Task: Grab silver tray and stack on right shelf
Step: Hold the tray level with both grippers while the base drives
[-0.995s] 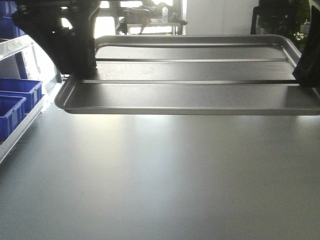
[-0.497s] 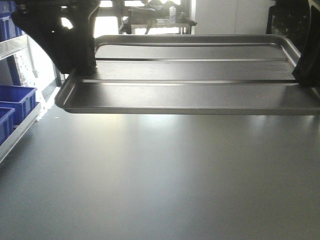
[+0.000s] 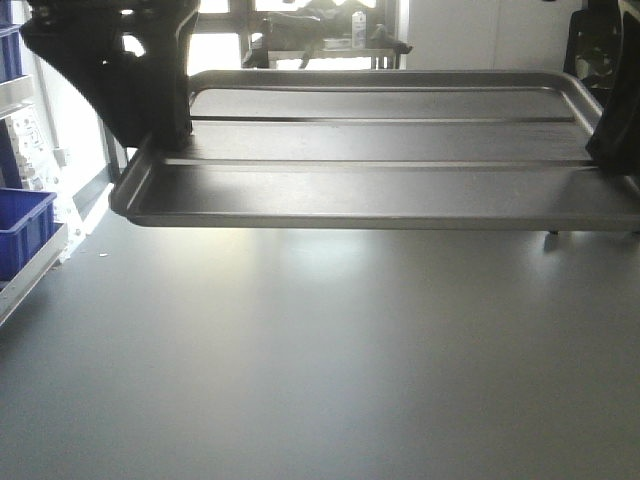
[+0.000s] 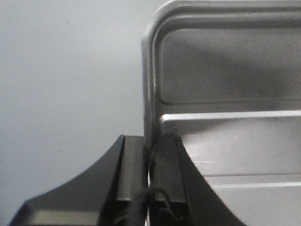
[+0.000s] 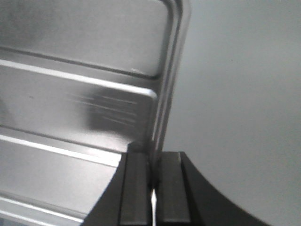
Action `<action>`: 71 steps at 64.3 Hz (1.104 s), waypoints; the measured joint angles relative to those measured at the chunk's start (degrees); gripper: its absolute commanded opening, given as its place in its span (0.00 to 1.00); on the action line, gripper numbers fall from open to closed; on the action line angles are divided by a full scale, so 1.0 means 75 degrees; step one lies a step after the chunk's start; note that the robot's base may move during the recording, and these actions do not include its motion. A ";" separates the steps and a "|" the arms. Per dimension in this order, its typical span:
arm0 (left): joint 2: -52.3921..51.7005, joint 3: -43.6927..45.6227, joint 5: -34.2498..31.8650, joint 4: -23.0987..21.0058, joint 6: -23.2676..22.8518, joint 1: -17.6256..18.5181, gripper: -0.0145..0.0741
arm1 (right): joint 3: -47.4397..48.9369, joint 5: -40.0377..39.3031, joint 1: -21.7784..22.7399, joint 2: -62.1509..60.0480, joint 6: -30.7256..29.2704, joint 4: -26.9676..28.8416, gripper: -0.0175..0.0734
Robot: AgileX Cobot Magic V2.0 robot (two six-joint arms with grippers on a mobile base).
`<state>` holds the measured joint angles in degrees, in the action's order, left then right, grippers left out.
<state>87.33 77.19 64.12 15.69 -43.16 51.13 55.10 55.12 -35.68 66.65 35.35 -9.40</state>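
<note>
Open grey floor [image 3: 320,360] lies ahead of you, under the tray [image 3: 380,190] that spans your view. At your left, a blue crate [image 3: 20,225] on a rack [image 3: 30,275] narrows the way.

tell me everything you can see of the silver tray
The silver tray is shiny rectangular metal with a shallow raised rim, rounded corners and two long ridges along its floor. It is empty, held roughly level in the air, its short-end rims pinched by the left tool and right tool.
</note>
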 measured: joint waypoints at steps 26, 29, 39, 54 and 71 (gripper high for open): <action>0.0000 0.0000 0.0000 -0.0018 0.0000 0.0000 0.05 | 0.0000 0.0011 0.0000 0.0000 -0.0014 0.0000 0.25; 0.0000 0.0000 0.0000 -0.0018 0.0000 0.0000 0.05 | 0.0000 0.0011 0.0000 0.0000 -0.0014 0.0000 0.25; 0.0031 0.0000 0.0000 -0.0018 0.0000 0.0000 0.05 | 0.0000 0.0011 0.0000 0.0000 -0.0014 0.0000 0.25; 0.0045 0.0000 0.0000 -0.0018 0.0000 0.0000 0.05 | 0.0000 0.0029 0.0000 0.0000 -0.0014 0.0000 0.25; 0.0073 0.0000 0.0000 -0.0018 0.0000 0.0000 0.05 | 0.0000 0.0029 0.0000 0.0000 -0.0014 0.0000 0.25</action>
<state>87.87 77.19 64.12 15.55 -43.16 51.13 55.10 55.34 -35.68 66.65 35.24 -9.40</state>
